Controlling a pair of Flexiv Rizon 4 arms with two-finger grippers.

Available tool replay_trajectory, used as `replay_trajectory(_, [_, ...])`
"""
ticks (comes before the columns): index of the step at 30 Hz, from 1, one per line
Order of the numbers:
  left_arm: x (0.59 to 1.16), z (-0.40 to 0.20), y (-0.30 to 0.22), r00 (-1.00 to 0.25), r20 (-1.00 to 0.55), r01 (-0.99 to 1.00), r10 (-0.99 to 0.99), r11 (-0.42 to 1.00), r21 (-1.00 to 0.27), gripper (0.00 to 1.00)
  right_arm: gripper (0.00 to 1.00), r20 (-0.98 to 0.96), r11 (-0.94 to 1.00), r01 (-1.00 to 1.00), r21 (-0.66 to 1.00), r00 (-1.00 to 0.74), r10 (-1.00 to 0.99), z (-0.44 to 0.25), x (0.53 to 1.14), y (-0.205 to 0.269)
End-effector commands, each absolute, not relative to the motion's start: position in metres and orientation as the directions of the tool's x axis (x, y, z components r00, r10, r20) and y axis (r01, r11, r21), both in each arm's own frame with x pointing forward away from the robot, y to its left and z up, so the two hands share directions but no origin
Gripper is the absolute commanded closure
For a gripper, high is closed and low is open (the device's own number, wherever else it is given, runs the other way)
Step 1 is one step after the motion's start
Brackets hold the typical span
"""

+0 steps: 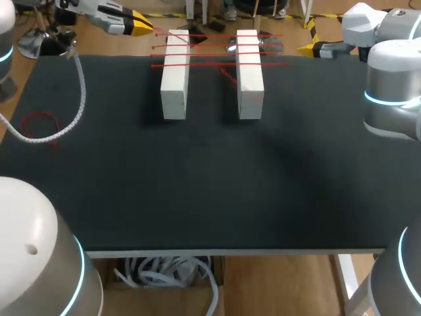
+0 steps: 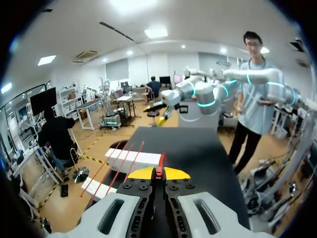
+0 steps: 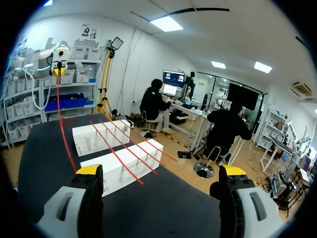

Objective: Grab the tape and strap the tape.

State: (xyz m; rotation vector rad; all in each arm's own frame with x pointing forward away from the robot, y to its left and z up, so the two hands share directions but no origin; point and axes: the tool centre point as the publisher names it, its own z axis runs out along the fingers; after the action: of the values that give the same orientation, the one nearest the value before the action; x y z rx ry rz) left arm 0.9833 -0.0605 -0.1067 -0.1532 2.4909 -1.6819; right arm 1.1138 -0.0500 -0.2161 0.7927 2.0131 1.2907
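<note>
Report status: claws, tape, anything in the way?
Left claw shut on red tape; strands lie across two white blocks. Right claw open, empty. White cable far left, clear of blocks.

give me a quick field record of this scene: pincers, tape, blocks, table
left pincer: shut on the red tape, just past the table's far edge
right pincer: open, holding nothing, past the far edge on the other side
red tape: several strands stretched across the far ends of both blocks
white blocks: two, lying parallel, apart
black table: carries the blocks
red loop: lies near the table's left edge
</note>
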Motion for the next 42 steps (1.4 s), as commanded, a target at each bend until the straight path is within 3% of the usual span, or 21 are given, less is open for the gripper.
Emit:
replay_trajectory(1, [0.977,-0.110,-0.068,-0.984,-0.051,0.006,-0.170,0.253,-0.967,1.00,0.00,-0.174,0.345,0.157,0.925,-0.633,0.754,-0.216,1.114,-0.050])
replay_trajectory(17, [0.977,-0.099,-0.084,-0.976,-0.053,0.061,-0.213,-0.034,-0.998,1.00,0.00,-0.174,0.345,0.157,0.925,-0.633,0.754,-0.216,1.114,-0.050])
replay_trajectory(42, [0.974,-0.096,-0.081,-0.978,-0.044,0.047,-0.206,-0.012,-0.999,1.00,0.00,-0.174,0.345,0.157,0.925,-0.633,0.754,-0.216,1.114,-0.050])
